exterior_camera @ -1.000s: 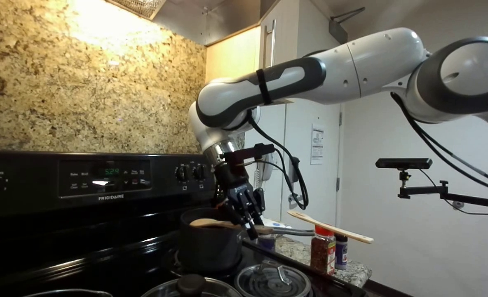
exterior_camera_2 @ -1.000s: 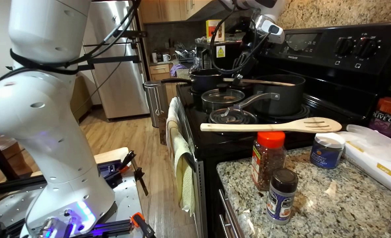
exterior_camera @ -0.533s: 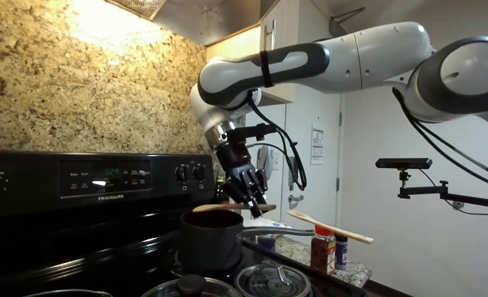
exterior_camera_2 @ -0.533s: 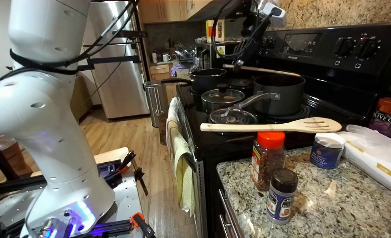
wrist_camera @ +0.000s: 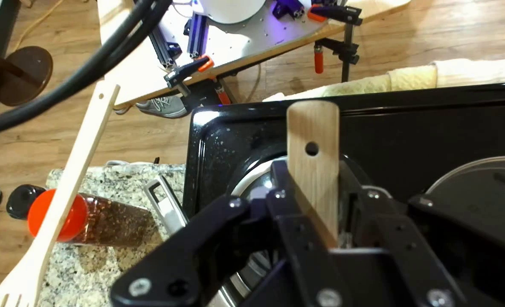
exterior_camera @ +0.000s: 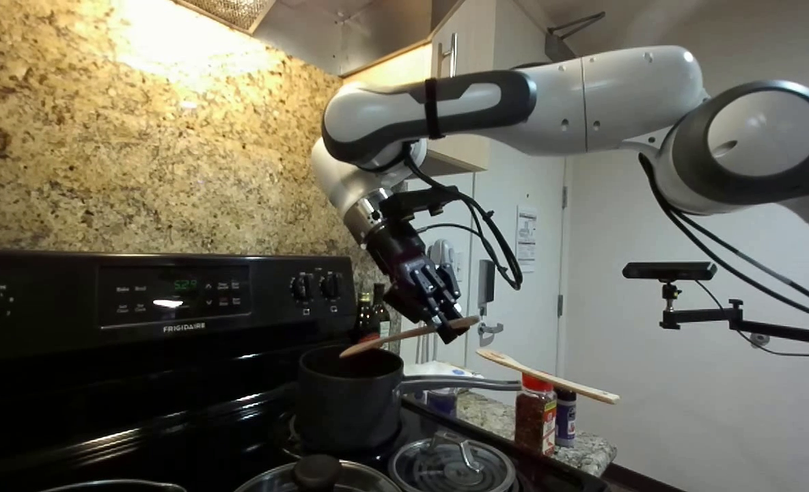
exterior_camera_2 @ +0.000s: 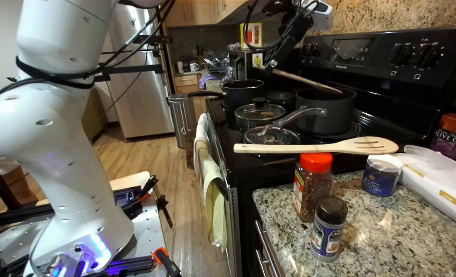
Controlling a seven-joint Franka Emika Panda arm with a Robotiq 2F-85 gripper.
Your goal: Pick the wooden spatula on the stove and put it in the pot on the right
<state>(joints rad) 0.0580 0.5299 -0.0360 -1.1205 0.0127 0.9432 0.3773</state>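
My gripper (exterior_camera: 449, 329) is shut on the handle of the wooden spatula (exterior_camera: 404, 335), near its end. In the wrist view, the fingers (wrist_camera: 314, 175) press both sides of the handle (wrist_camera: 313, 128), whose holed end sticks out past them. The spatula (exterior_camera_2: 303, 79) is tilted, handle end up and head down. Its head overlaps the opening of the dark pot (exterior_camera: 350, 410) in both exterior views; I cannot tell if it dips below the rim. The pot (exterior_camera_2: 326, 115) stands on a rear burner of the black stove (exterior_camera: 268, 301). The gripper (exterior_camera_2: 270, 68) is above and beside the pot.
A slotted wooden utensil (exterior_camera_2: 316, 148) lies across a red-capped jar (exterior_camera_2: 314, 184) on the granite counter. A black-capped jar (exterior_camera_2: 330, 227) and blue jar (exterior_camera_2: 382, 177) stand nearby. A glass-lidded pan (exterior_camera_2: 259, 115) and another dark pot (exterior_camera_2: 241, 94) are on the stove. The pot's handle (exterior_camera: 459, 384) juts outward.
The gripper has lifted the spatula from the pot's rim. Since half a second ago it has tilted the spatula, handle end rising and head lowering toward the pot's opening.
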